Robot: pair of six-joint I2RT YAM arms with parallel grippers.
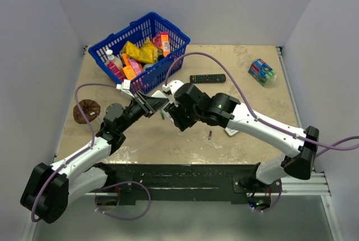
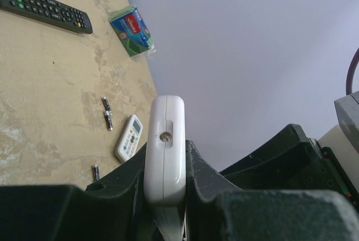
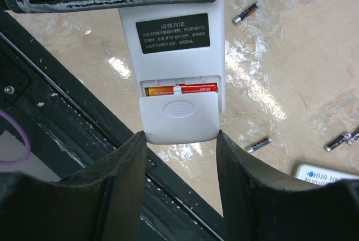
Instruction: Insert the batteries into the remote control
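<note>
Two grippers are sharing the remote [image 3: 174,61], up off the table [image 3: 291,73]. We're seeing the left gripper [image 2: 165,154] pinching its broad faces. The right gripper [image 3: 179,137] is standing half-spread, fingers flanking the part-slid cover [image 3: 178,115]; we can't tell if they're touching. One red-orange battery [image 3: 180,89] is sitting inside and spares [image 3: 258,144] are lying on the table. We're judging it light, stiff, slick plastic: best clamping the long edges and pushing the cover's ribbed patch.

The small white rectangular plastic remote control [image 3: 178,73] is smooth with a soft sheen. The beige mottled stone-look surface [image 3: 291,61] is glossy, mirroring light. The right pincer [image 3: 180,139] has black plastic fingers [image 3: 252,196], matt and finely grained.
</note>
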